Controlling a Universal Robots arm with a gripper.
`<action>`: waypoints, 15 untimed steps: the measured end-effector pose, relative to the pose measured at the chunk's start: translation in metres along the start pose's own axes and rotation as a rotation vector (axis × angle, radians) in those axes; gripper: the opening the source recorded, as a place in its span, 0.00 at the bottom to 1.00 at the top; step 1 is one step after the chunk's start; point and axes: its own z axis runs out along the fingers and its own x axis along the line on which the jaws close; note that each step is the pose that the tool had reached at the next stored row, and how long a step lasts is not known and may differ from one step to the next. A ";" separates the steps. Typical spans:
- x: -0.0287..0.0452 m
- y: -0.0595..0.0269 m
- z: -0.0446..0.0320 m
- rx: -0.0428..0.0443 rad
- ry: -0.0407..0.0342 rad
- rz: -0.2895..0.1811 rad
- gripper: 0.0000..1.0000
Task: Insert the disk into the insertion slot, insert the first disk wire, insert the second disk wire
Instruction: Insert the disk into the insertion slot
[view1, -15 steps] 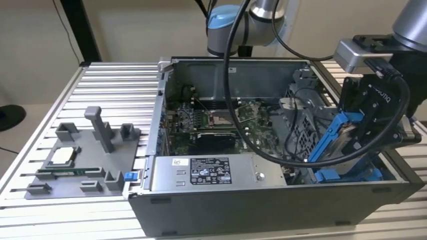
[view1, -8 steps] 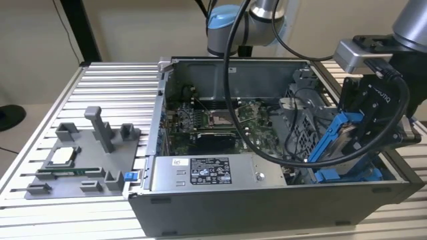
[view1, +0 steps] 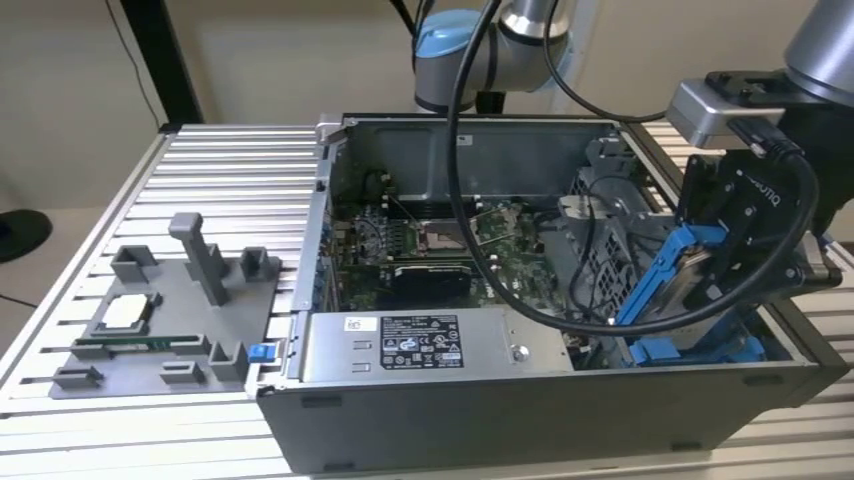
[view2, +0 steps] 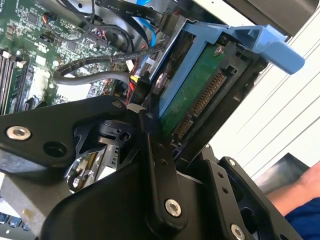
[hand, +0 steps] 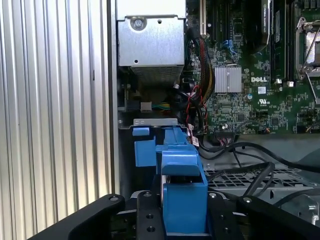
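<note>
Grip: my gripper (hand: 184, 212) is clamped on the disk (view2: 192, 97), squeezing both sides of its blue carrier.
Disk position: in my hold, at the case's front corner on the exterior view's right, just above the insertion slot (view1: 697, 350).
Long axis: steeply tilted, lower end toward the slot, upper end leaning to the exterior view's right. Whether it has entered, I cannot tell.
Neighbours: power-supply box (view1: 400, 345) just beside the slot.
Obstruction: wire bundle (hand: 197, 102) hangs near the bay; I judge a snag risk.
</note>
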 end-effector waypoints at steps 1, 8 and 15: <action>0.0000 0.0000 0.0000 0.0000 0.0000 0.000 0.00; 0.0000 -0.0001 0.0003 0.0000 0.0000 0.000 1.00; 0.0000 0.0000 0.0005 0.0000 0.0000 0.000 1.00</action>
